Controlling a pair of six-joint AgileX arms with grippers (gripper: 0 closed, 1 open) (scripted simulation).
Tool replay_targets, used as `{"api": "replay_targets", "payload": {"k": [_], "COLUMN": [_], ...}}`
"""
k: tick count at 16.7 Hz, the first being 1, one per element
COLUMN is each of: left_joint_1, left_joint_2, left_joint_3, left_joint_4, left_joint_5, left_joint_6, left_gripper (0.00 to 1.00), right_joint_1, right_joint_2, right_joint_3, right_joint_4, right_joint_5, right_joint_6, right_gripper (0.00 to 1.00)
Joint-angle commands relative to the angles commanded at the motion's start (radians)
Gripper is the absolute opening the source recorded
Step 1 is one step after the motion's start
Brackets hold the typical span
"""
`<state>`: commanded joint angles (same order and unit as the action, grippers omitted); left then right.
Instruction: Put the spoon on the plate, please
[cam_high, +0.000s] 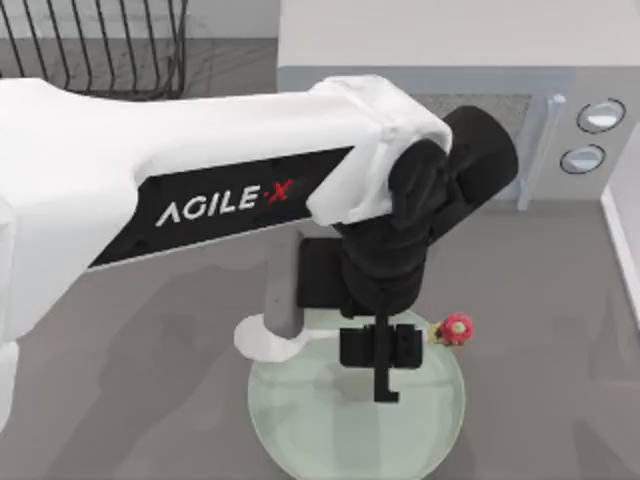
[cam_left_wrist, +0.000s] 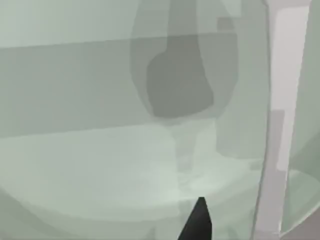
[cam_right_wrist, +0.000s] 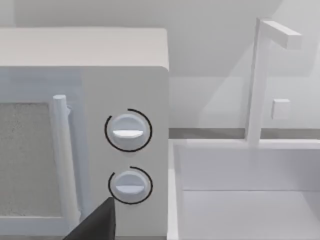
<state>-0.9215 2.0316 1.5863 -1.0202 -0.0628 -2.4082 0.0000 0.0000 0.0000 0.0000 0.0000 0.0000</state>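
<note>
Hovering over plate (cam_high: 300, 440), left gripper (cam_high: 385, 372) low above far rim; cannot tell grip state. Spoon (cam_high: 456, 327) knob beside gripper at plate edge.

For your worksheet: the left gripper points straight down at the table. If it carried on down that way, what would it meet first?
Most likely the plate. From above, the left gripper hangs over the plate's upper half, and the left wrist view looks onto pale green glaze. The spoon crosses the rim beside it; their heights are unclear.
</note>
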Motion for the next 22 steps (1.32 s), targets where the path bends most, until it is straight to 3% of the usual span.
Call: {"api": "replay_targets", "payload": {"k": [10,22], "left_joint_1": [0.012,0.009], "left_joint_2": [-0.022,0.039], "left_joint_3": [0.002,-0.132], "left_joint_4": [0.136,0.068], "left_joint_5": [-0.031,0.040], "left_joint_6": [0.009,0.013], "left_gripper": [0.00,0.00], "right_joint_1": [0.000,0.000], "right_joint_2": [0.000,0.000], "right_joint_3": [0.000,0.000], "right_joint_4": [0.000,0.000], "right_joint_5": [0.000,0.000], "right_joint_6": [0.000,0.000], "right_gripper": [1.00,1.00]}}
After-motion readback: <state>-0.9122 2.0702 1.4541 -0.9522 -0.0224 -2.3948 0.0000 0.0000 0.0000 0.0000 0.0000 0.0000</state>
